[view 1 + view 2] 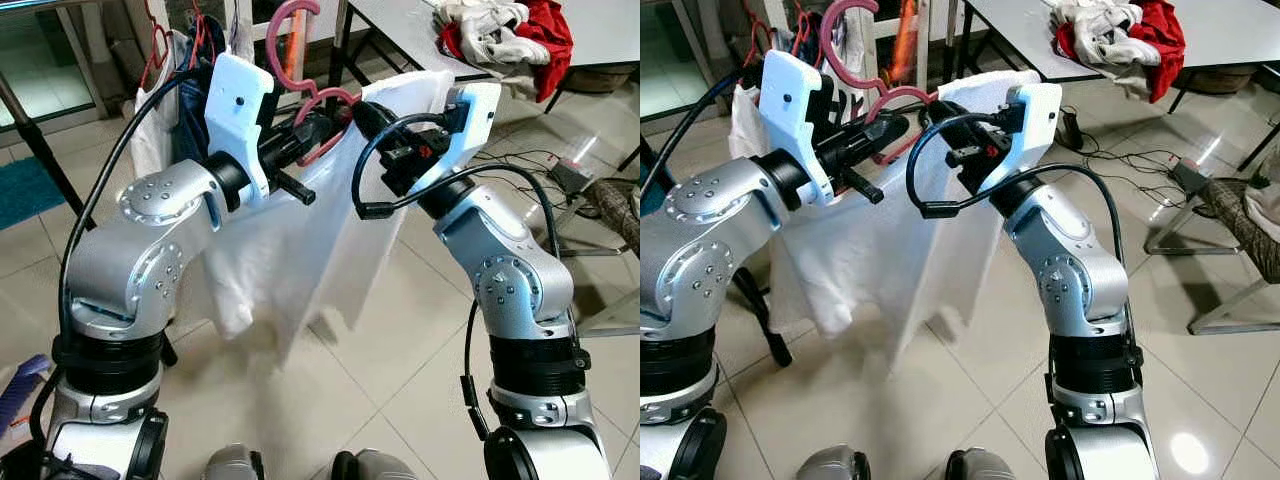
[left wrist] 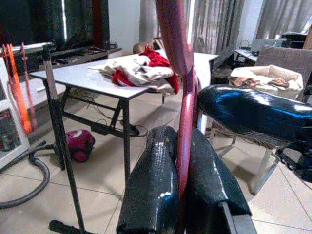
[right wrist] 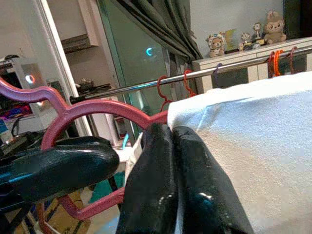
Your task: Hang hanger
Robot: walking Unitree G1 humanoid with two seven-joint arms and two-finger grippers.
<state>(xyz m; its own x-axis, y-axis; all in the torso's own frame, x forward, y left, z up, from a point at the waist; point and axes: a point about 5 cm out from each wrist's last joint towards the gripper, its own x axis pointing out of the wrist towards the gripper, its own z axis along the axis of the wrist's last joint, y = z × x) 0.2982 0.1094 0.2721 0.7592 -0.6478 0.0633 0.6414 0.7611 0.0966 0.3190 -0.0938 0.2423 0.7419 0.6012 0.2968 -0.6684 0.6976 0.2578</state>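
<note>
a pink hanger is being pinched by the left gripper; the right gripper is being closed, seemingly on the white cloth.

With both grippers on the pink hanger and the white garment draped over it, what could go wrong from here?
The white garment sits unevenly on the pink hanger, hanging low on the left, so it may slide off during the lift. The left gripper pinches only the thin hanger bar, which might twist. The rail already carries other hangers, so the hook may snag one.
</note>
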